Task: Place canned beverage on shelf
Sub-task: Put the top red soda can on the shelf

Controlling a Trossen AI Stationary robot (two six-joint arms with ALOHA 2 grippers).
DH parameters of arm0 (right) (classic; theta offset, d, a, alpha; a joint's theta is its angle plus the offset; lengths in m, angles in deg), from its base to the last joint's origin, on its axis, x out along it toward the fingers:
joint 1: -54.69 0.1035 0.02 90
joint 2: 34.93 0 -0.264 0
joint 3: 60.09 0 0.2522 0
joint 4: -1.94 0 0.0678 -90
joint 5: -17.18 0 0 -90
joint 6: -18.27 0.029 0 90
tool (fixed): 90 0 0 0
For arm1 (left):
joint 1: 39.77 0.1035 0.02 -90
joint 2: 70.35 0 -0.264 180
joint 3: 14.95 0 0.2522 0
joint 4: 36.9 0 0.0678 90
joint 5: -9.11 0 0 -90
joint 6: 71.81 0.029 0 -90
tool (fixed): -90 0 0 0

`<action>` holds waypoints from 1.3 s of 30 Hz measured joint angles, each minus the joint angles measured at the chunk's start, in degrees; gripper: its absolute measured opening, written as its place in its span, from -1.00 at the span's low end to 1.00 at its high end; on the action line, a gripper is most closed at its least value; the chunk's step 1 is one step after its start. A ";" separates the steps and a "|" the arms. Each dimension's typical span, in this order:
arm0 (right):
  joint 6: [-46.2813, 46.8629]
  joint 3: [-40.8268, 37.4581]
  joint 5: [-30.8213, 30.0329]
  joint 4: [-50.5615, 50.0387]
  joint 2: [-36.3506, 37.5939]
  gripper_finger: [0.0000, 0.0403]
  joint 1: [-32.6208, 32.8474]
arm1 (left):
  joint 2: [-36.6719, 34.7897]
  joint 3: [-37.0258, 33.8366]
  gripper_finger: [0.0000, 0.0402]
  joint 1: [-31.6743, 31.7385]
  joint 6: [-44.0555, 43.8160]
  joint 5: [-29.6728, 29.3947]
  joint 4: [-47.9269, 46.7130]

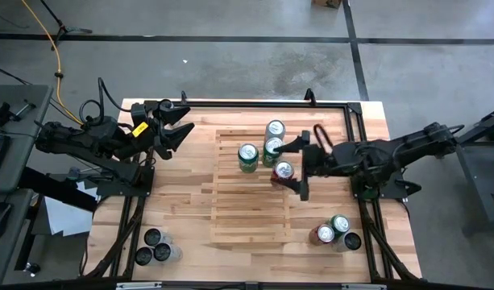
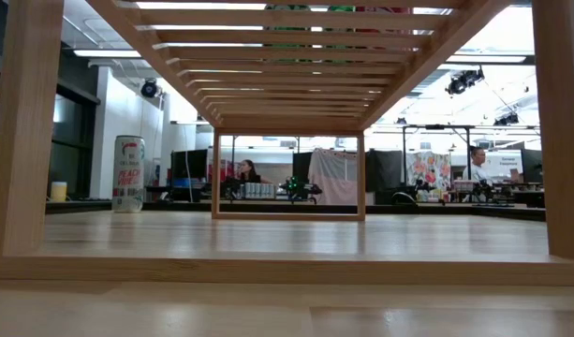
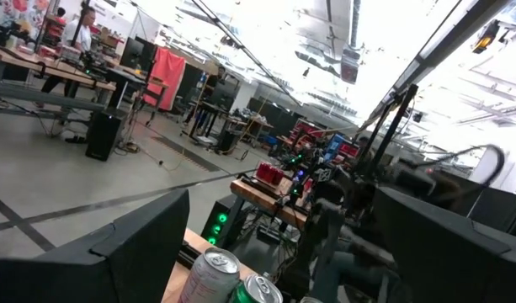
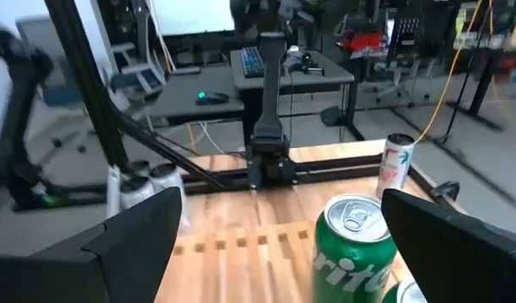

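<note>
**On the shelf's right half: right gripper spread around the red can**

Over the shelf (image 1: pixel 251 187), the right gripper (image 1: pixel 297 165) sits with its jaws wide apart, one finger toward the far side by a green can (image 1: pixel 272 150), the other toward the near side. The red can (image 1: pixel 283 171) stands upright between them, on the slats, long axis vertical. Whether a pad still touches it cannot be made out from above; judged by the wide spread, it looks set down and not gripped.

Three other cans stand on the shelf close by: a silver-topped can (image 1: pixel 275 129) farthest back, the green can just in front of it, and a second green can (image 1: pixel 247 157) to their left. In the right wrist view a green can (image 4: pixel 353 244) rises between the dark fingers (image 4: pixel 140 240).

Supply left on the tabletop (image 1: pixel 178 209): a cluster of three cans near the front right corner (image 1: pixel 334 233), well apart from the gripper but clearly on the right arm's side. A dark cluster at the front left (image 1: pixel 156 246) lies nearer the left arm. Left gripper (image 1: pixel 176 129) waits open at the back left corner, holding nothing.

Judgement: next fetch falls to the right arm, toward the near right.

Hidden or unclear:
- Low view looks under the shelf; only can bottoms show through the slats.
- A pale can (image 2: pixel 128 173) stands at the table's far edge there.
- Left wrist view cuts off all but the can tops.
</note>
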 joint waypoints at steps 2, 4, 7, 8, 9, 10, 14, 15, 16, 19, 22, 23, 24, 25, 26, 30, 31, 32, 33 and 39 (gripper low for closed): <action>3.46 2.29 0.04 -3.32 0.87 0.96 0.02 | 0.00 0.00 0.84 0.02 0.00 0.00 0.02; 5.61 4.53 1.03 -8.30 1.79 0.96 0.01 | 0.00 0.00 0.84 0.00 0.01 0.00 0.02; 6.00 8.15 4.38 -16.46 2.56 0.96 0.01 | 0.00 0.00 0.84 0.00 0.03 -0.02 0.02; 6.66 9.32 4.81 -19.35 2.62 0.96 0.01 | 0.00 0.00 0.84 0.00 0.17 -0.02 0.02; 8.01 10.52 5.18 -22.18 2.60 0.96 0.03 | 0.00 0.00 0.84 0.00 0.74 -0.02 0.04; 9.40 11.76 5.69 -25.11 2.58 0.95 0.03 | 0.00 0.00 0.84 0.00 1.24 -0.02 0.03; 14.08 14.46 7.50 -36.91 2.71 0.84 0.64 | 0.00 0.00 0.84 0.00 1.52 -0.04 0.02; 15.46 14.46 7.44 -40.69 2.66 0.77 1.07 | 0.00 0.00 0.84 0.00 1.53 -0.04 0.02; 17.19 14.15 7.08 -44.31 2.58 0.69 1.55 | 0.00 0.00 0.84 0.00 1.53 -0.04 0.03; 22.70 10.28 6.12 -51.76 2.56 0.34 3.18 | 0.00 0.00 0.84 0.00 1.53 -0.04 0.02; 27.32 3.09 6.19 -51.66 2.56 -0.13 5.11 | 0.00 0.00 0.84 0.00 1.53 -0.04 0.04; 28.65 0.66 6.56 -50.23 2.62 -0.31 5.73 | 0.00 0.00 0.84 0.00 1.53 -0.04 0.04; 29.52 -1.74 7.31 -48.25 2.64 -0.49 6.20 | 0.00 0.00 0.84 0.00 1.53 -0.04 0.03; 30.30 -4.11 8.33 -45.47 2.63 -0.69 6.62 | 0.00 0.00 0.84 0.00 1.53 -0.06 0.04; 30.38 -6.18 9.63 -42.52 2.62 -0.84 6.92 | 0.00 0.00 0.84 0.00 1.53 -0.06 0.04; 32.76 -10.77 11.54 -31.98 2.62 -0.89 6.65 | 0.00 0.00 0.84 0.00 1.53 -0.18 0.04; 32.78 -11.09 11.12 -31.02 2.62 -0.91 6.48 | -0.02 0.00 0.84 0.00 1.53 -0.34 0.04; 32.46 -11.22 10.20 -30.66 2.62 -0.94 6.35 | -0.02 0.00 0.84 0.00 1.53 -0.35 0.04; 31.79 -11.20 8.96 -30.62 2.64 -0.97 6.34 | 0.00 0.00 0.84 0.01 1.53 -0.35 0.04; 29.15 -10.15 -0.04 -31.10 2.69 -0.99 5.67 | 0.00 0.00 0.84 0.02 1.53 -0.35 0.02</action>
